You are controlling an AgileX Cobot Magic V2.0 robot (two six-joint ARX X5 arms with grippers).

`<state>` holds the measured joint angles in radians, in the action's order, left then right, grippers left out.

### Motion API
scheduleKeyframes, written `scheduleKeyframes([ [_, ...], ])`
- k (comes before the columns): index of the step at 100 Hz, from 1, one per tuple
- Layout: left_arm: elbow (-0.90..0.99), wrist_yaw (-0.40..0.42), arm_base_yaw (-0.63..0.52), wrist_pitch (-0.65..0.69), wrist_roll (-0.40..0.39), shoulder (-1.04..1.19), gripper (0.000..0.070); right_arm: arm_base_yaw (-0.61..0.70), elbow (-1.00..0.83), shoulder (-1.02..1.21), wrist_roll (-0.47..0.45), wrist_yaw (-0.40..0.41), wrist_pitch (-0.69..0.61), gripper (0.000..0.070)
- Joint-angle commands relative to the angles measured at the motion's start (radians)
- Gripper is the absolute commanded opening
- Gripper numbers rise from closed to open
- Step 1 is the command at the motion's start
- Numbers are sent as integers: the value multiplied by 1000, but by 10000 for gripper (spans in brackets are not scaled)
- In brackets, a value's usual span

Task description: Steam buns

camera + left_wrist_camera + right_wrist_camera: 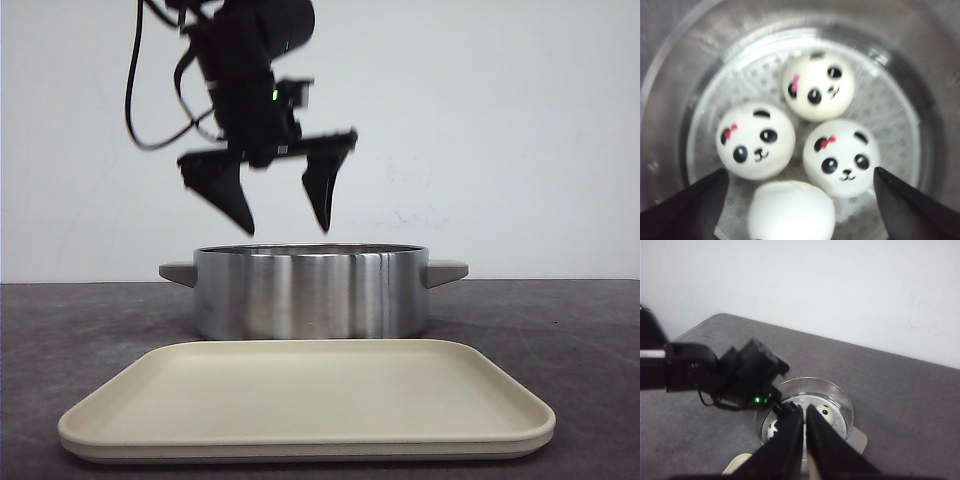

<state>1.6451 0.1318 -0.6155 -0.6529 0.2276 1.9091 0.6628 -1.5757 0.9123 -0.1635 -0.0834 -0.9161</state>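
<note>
Four buns (756, 141) sit clustered on the perforated floor of the steel pot (311, 291), directly beneath your left gripper (283, 208), which hangs above the rim with jaws spread wide and empty. Your right gripper (804, 432) is pinched nearly closed, holding nothing. The cream tray (306, 401) lies nearer you.

My left gripper (285, 205) hangs spread above the pot (310, 292); four buns (818, 93) crowd its floor, rim walls them in.
</note>
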Motion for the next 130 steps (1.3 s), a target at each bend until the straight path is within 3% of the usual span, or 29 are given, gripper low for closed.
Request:
scheduleKeyframes([
  [1,64,7,-11,-31,11,-19,474,8,-16,8,6,-5,6,1],
  [3,79,10,-13,-41,23,-38,380,8,-14,8,21,-6,5,1],
  [6,82,10,-13,-40,26,-47,339,8,-13,8,33,-10,3,1],
  [15,82,11,-20,-35,46,-125,38,8,3,8,82,-51,2,1],
  [17,82,15,-23,-35,46,-145,0,8,9,8,86,-59,2,1],
  [43,65,86,-90,-98,-17,-411,0,8,180,-16,86,-76,71,1],
  [78,-132,207,-199,-226,0,-783,0,9,659,-125,92,-71,508,2],
  [92,-288,211,-213,-216,26,-957,0,9,811,-160,87,-53,647,2],
  [112,-461,212,-212,-218,70,-1150,0,9,850,-168,66,-42,654,2],
  [130,-478,211,-212,-274,80,-1205,0,9,850,-171,66,-41,655,2],
])
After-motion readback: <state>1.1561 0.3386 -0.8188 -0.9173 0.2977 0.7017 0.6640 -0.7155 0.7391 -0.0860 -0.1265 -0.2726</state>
